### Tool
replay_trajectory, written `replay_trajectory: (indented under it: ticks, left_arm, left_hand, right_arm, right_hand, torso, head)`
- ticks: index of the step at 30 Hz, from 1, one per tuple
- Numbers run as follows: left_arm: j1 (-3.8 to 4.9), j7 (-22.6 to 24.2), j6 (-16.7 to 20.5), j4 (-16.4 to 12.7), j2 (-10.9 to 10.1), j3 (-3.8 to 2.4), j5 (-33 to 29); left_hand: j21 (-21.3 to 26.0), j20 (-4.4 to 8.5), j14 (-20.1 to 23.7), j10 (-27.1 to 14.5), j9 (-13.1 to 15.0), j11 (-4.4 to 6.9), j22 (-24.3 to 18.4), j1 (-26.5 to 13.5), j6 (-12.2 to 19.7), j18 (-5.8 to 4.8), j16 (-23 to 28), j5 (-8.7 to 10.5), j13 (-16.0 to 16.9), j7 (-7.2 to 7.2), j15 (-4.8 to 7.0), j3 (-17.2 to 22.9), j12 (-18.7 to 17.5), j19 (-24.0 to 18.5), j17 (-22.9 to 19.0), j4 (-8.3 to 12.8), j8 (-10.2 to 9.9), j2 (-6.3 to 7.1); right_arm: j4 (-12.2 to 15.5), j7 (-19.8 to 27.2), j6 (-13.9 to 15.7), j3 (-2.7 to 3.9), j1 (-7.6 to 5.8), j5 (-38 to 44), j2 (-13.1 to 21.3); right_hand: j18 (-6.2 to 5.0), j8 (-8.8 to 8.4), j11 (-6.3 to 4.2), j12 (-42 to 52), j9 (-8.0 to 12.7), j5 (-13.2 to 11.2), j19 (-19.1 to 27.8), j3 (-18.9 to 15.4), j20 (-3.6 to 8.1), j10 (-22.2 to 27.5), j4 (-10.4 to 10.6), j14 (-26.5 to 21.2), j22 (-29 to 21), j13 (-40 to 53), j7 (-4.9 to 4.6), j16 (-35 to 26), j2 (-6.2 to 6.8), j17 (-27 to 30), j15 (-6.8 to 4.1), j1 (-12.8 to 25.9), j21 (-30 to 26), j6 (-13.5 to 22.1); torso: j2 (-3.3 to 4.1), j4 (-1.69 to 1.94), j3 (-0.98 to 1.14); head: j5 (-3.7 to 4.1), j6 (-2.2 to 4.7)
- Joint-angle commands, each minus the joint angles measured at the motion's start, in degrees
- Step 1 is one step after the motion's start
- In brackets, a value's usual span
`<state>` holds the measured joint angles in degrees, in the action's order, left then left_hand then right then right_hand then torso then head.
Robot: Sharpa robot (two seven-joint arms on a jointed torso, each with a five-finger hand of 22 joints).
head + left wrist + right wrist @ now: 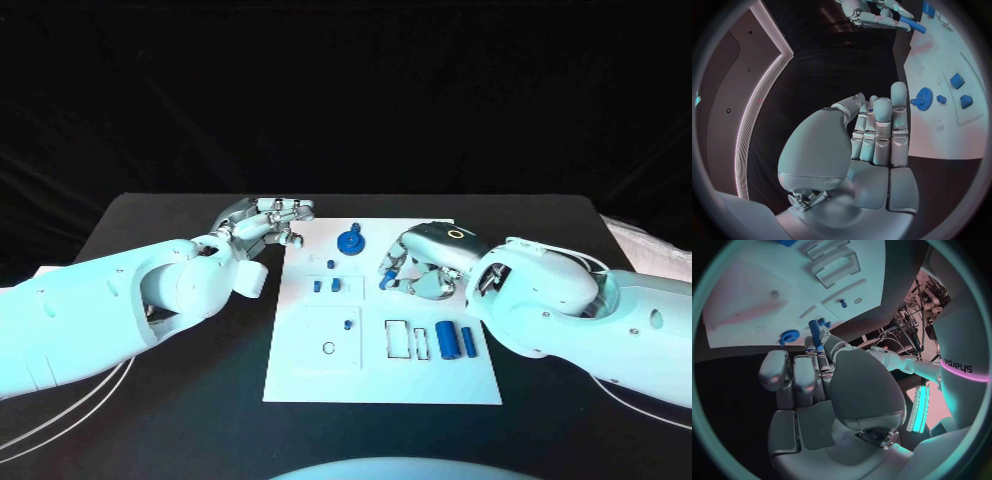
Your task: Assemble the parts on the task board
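Two blue cylinders (456,340) lie near the task board's (382,385) right edge; right hand (421,268) pinches a blue peg (388,281); left hand (264,222), fingers together and empty, hovers off the board's far left corner.

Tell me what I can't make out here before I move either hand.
- Head view: the silver right hand covers most of the blue rod-shaped part it holds; the rod's length and the white task board beneath are hidden.
- Head view: the small blue parts are too small to tell shapes.
- Left wrist view: the silver left hand blocks the board edge near the blue gear-shaped part.
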<state>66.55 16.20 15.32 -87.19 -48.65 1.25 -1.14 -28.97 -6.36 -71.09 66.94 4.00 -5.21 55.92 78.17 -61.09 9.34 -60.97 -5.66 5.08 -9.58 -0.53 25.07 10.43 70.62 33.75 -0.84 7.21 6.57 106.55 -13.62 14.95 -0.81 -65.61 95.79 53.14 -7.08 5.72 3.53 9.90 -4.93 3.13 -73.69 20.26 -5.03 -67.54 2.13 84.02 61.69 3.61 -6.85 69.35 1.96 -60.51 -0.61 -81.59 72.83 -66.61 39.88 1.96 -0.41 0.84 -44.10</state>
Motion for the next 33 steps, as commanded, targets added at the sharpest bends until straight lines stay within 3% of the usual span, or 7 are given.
replay_trajectory:
  ticks: [1,10,12,18,33]
  left_arm:
    - [-0.01,0.34,-1.13,-0.02,0.21,-0.04,0.17]
    - [-0.04,0.32,-1.28,0.05,0.59,-0.04,0.17]
    - [-0.06,0.32,-1.28,0.07,0.64,-0.04,0.17]
    - [-0.14,0.33,-1.4,0.15,0.84,-0.04,0.17]
    - [-0.39,0.3,-1.54,0.3,0.91,-0.04,0.17]
  left_hand:
    - [0.38,0.08,0.22,-0.38,-0.08,-0.13,-0.06,0.65,0.46,1.1,0.33,-0.23,0.04,-0.07,-0.04,-0.01,0.29,0.03,-0.09,0.32,0.25,-0.06]
    - [0.38,0.08,0.22,-0.38,-0.08,-0.13,-0.06,0.65,0.46,1.1,0.33,-0.23,0.04,-0.07,-0.04,-0.01,0.29,0.03,-0.09,0.32,0.25,-0.06]
    - [0.38,0.08,0.22,-0.38,-0.08,-0.13,-0.06,0.65,0.46,1.1,0.33,-0.23,0.04,-0.07,-0.04,-0.01,0.29,0.03,-0.09,0.32,0.25,-0.06]
    - [0.38,0.08,0.22,-0.38,-0.08,-0.13,-0.06,0.65,0.46,1.1,0.33,-0.23,0.04,-0.07,-0.04,-0.01,0.29,0.03,-0.09,0.32,0.25,-0.06]
    - [0.38,0.08,0.22,-0.38,-0.08,-0.13,-0.06,0.65,0.46,1.1,0.33,-0.23,0.04,-0.07,-0.04,-0.01,0.29,0.03,-0.09,0.32,0.25,-0.06]
  right_arm:
    - [0.69,2.06,0.45,-0.09,0.96,-2.98,-1.76]
    - [-0.87,4.19,-1.53,-0.54,4.23,-3.37,-7.87]
    - [-1.61,4.6,-2.01,-0.71,4.94,-3.33,-8.99]
    - [-3.79,5.28,-3.24,-1.01,6.63,-2.52,-11.2]
    - [-5.67,5.15,-5.34,-1.11,7.71,-1.08,-12.57]
  right_hand:
    - [1.03,0.03,0.03,-0.38,-0.04,0.34,-0.22,0.37,-0.04,-0.31,-0.09,1.75,0.03,0.07,-0.18,0.28,-0.49,0.01,-0.44,-0.96,0.24,-0.31]
    - [0.97,-0.12,0.17,-0.77,-0.02,0.51,0.0,0.82,-0.07,-0.18,-0.37,1.68,-0.23,0.05,-0.38,0.23,-0.28,0.22,-0.36,-1.07,0.14,-0.12]
    - [0.96,-0.15,0.2,-0.85,-0.01,0.56,0.04,0.9,-0.08,-0.15,-0.41,1.65,-0.27,0.04,-0.41,0.2,-0.25,0.28,-0.33,-1.07,0.12,-0.08]
    - [0.95,-0.22,0.27,-1.01,0.01,0.65,0.1,1.09,-0.11,-0.08,-0.51,1.63,-0.3,0.04,-0.49,0.22,-0.21,0.29,-0.28,-1.07,0.12,0.02]
    - [0.92,-0.27,0.31,-1.12,0.02,0.7,0.21,1.21,-0.13,-0.03,-0.58,1.6,-0.44,0.04,-0.54,0.2,-0.17,0.36,-0.25,-1.06,0.04,0.09]
  torso:
    - [0.04,0.02,-0.02]
    - [0.14,0.09,-0.02]
    - [0.14,-0.09,-0.02]
    - [0.14,-0.06,0.02]
    - [0.09,-0.06,0.06]
  head:
    - [-0.29,0.0]
    - [-1.48,-0.53]
    - [-1.82,-0.65]
    - [-1.95,-0.93]
    - [-2.16,-1.26]
